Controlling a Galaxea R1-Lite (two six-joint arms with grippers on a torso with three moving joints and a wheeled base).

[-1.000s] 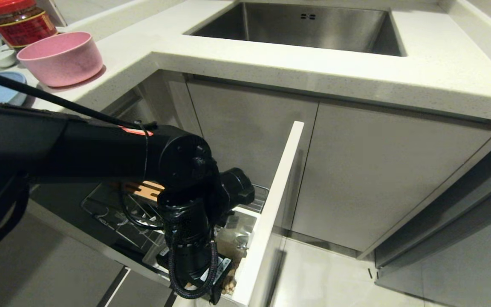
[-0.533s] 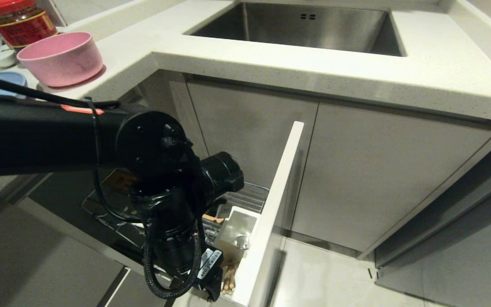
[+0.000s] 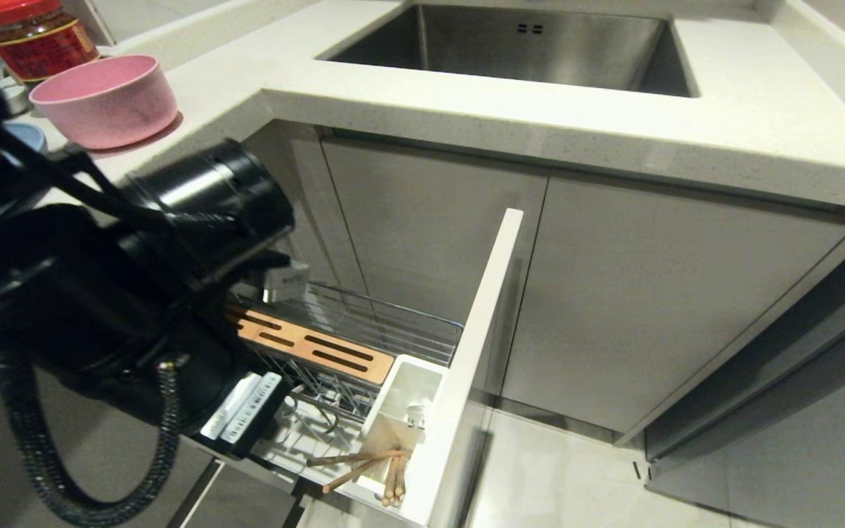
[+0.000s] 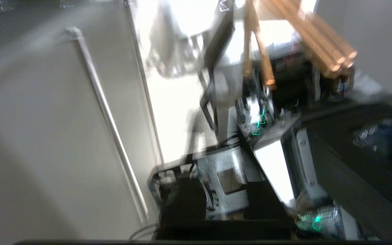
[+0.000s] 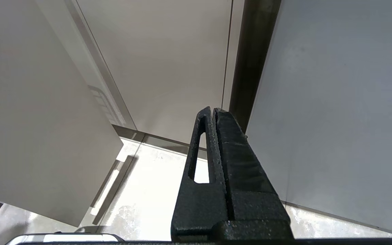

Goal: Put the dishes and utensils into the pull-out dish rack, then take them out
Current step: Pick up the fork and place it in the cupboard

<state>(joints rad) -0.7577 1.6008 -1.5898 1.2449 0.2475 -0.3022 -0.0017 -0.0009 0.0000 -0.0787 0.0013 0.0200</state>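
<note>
Matt pink bowl (image 3: 103, 99), wooden chopsticks (image 3: 364, 466), chrome wire rack (image 3: 364, 330), brushed steel sink (image 3: 532, 44).

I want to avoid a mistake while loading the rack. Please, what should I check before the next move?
1. Pull-out dish rack open: ok.
2. Chopsticks in the white utensil bin: ok, though some lean out sideways.
3. Pink bowl loaded: not ok, it stands on the countertop.
4. Metal cutlery in the rack: cannot tell.
5. Right gripper shut and empty: ok.
</note>
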